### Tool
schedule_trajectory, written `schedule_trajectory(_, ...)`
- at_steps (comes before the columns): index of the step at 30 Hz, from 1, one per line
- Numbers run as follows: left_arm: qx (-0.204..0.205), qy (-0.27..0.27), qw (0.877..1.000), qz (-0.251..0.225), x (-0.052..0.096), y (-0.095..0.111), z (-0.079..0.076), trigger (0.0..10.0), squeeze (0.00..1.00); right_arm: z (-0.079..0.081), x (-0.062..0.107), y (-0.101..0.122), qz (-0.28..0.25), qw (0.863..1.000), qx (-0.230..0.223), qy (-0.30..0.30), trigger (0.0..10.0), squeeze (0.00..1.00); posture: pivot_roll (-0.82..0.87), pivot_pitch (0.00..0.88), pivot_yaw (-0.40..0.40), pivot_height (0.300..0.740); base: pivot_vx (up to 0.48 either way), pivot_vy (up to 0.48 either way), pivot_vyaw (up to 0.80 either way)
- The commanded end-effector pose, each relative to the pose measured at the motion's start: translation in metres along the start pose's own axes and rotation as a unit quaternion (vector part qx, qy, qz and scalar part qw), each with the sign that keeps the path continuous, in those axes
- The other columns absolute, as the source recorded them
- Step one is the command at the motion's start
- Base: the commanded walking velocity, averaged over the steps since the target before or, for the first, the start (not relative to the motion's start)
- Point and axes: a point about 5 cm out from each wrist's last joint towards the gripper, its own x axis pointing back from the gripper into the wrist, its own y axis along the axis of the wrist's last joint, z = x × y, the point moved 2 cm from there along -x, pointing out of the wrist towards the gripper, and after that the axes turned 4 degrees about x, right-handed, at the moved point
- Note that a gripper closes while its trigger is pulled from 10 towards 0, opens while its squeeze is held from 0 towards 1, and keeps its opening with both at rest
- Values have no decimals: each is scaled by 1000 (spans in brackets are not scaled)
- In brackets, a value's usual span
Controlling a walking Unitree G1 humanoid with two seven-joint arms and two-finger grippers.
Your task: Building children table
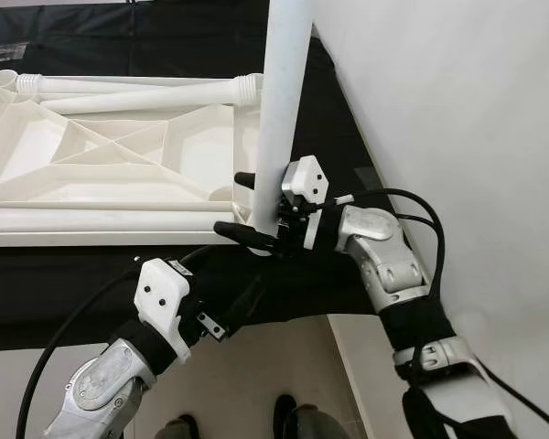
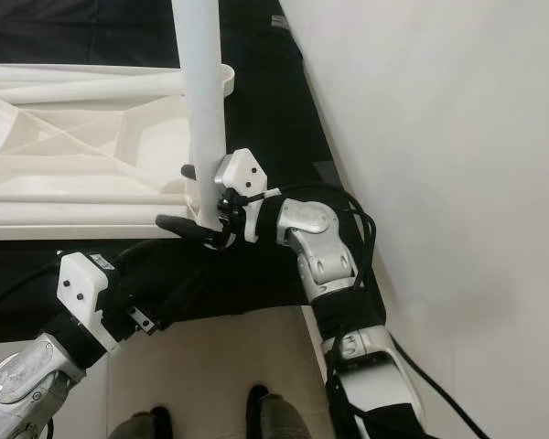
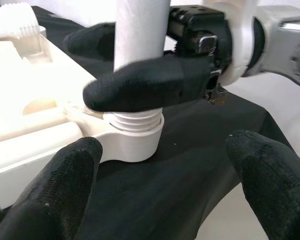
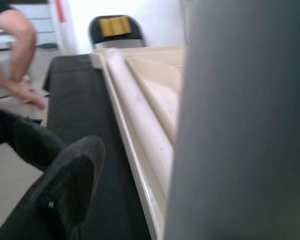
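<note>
Tabletop, white and turned underside up, lies on the black-covered counter beside a white wall. Loose legs rest on its far side. One upright leg stands with its threaded end in the near corner socket. Right tool is open around that leg. Left tool hovers just below, fingers spread, holding nothing.
</note>
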Motion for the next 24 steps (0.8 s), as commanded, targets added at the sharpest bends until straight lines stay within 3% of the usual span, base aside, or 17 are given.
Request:
schedule_trajectory(1, 2, 5, 1000, 11, 4, -4, 0, 10000, 0, 7, -6, -7, 8, 999, -7, 35, 10000, 0, 132, 290, -111, 740, 0, 0, 0)
schedule_trajectory(2, 1, 9, 1000, 13, 7, -4, 1, 10000, 0, 5, -6, -8, 10, 999, -17, 50, 4863, 0, 135, 291, -111, 740, 0, 0, 0)
schedule_trajectory(3, 1, 9, 1000, 13, 7, -4, 1, 10000, 0, 5, -6, -8, 10, 999, -17, 50, 4863, 0, 135, 291, -111, 740, 0, 0, 0)
schedule_trajectory(4, 1, 8, 1000, 13, 8, -4, 0, 10000, 0, 4, -7, -9, 10, 998, -22, 55, 0, 0, 138, 293, -112, 740, 0, 0, 0)
schedule_trajectory(12, -2, 1, 1000, 14, 11, 0, -8, 10000, 0, 6, -8, -17, 20, 999, -28, 39, 0, 0, 131, 298, -120, 740, 0, 0, 0)
schedule_trajectory(16, 0, 2, 1000, 13, 14, 2, -10, 10000, 0, 12, 0, -26, 17, 998, -44, 28, 0, 0, 125, 300, -119, 740, 0, 0, 0)
schedule_trajectory(17, 12, 16, 1000, 9, 17, 1, -8, 10000, 0, 20, 17, -39, 37, 998, -51, 5, 0, 0, 124, 300, -118, 740, 0, 0, 0)
schedule_trajectory(20, 15, 21, 1000, 8, 18, 0, -6, 10000, 0, 26, 23, -43, 41, 998, -55, -3, 0, 0, 107, 306, -124, 740, 0, 0, 0)
schedule_trajectory(22, 17, 29, 999, 5, 17, -1, -1, 10000, 0, 36, 26, -43, 34, 993, -89, -64, 0, 0, 94, 304, -125, 740, 0, 0, 0)
schedule_trajectory(23, 17, 29, 999, 5, 17, -1, -1, 10000, 0, 36, 26, -43, 34, 993, -89, -64, 0, 0, 94, 304, -125, 740, 0, 0, 0)
schedule_trajectory(24, 16, 29, 999, 6, 17, -1, 0, 10000, 0, 31, 22, -49, 64, 978, -92, -176, 0, 0, 82, 311, -115, 740, 0, 0, 0)
